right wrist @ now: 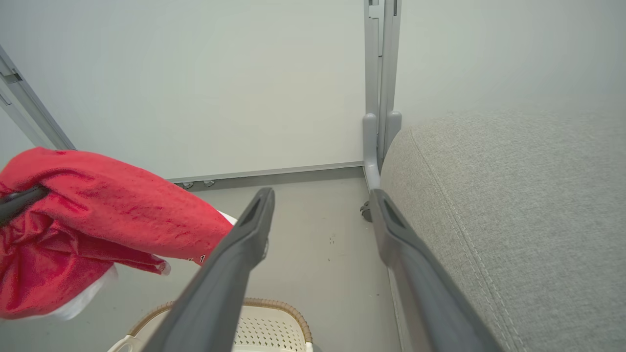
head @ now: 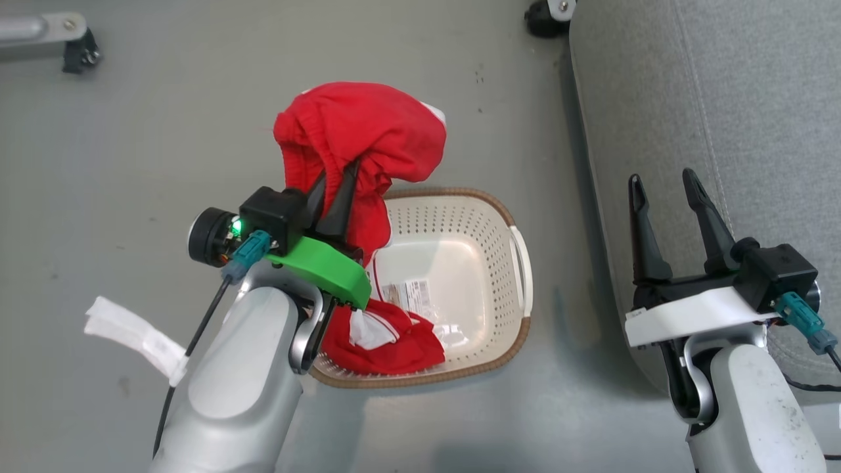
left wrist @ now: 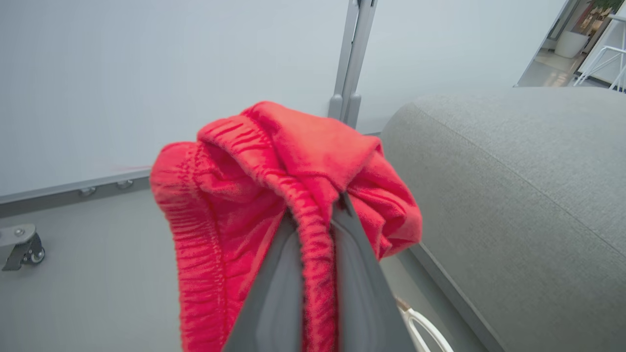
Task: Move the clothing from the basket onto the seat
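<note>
Bare strip of floor (head: 565, 341) between basket (head: 502, 312) and seat (head: 755, 98), free to pass along. On its seat side, right gripper (head: 661, 176), fingers spread, beside the cushion edge. Over the basket's far left rim, left gripper (head: 340, 169) pinching the raised red garment (head: 368, 125): that corner barred. Basket's middle and right side open from above; second red garment (head: 394, 345) under the left forearm (head: 236, 368) in the near corner.
</note>
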{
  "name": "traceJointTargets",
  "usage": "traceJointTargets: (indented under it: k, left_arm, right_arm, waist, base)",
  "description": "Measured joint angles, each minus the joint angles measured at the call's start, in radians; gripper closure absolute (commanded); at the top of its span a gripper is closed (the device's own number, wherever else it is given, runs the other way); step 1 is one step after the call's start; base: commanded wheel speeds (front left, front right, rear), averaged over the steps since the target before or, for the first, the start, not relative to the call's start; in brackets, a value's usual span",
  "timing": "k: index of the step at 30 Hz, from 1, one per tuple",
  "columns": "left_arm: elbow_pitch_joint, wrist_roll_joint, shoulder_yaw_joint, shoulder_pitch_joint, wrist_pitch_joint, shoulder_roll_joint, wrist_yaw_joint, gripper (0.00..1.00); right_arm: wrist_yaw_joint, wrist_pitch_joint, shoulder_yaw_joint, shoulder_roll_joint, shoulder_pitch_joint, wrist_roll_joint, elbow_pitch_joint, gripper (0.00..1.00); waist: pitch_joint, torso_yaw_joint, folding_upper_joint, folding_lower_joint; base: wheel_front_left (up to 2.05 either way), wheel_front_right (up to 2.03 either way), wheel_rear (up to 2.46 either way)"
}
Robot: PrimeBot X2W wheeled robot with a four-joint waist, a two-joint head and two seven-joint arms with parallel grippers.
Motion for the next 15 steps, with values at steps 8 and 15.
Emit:
traceJointTargets:
  k: [8,15]
  left_arm:
    - [-0.230,0.013,0.071,0.077,-0.002,0.001,0.003,1.00]
    - [-0.369,0.021,0.097,0.151,-0.002,0.001,-0.001,1.00]
  right_arm:
    - [0.000,0.031,0.004,0.000,0.047,-0.003,-0.027,0.00]
    - [0.000,0.058,0.011,0.000,0.097,-0.004,-0.050,0.00]
  waist:
    - [-0.099,0.026,0.0000,0.0000]
    - [-0.172,0.039,0.0000,0.0000]
  base:
    - [0.00,0.00,0.00]
    - [0.00,0.00,0.00]
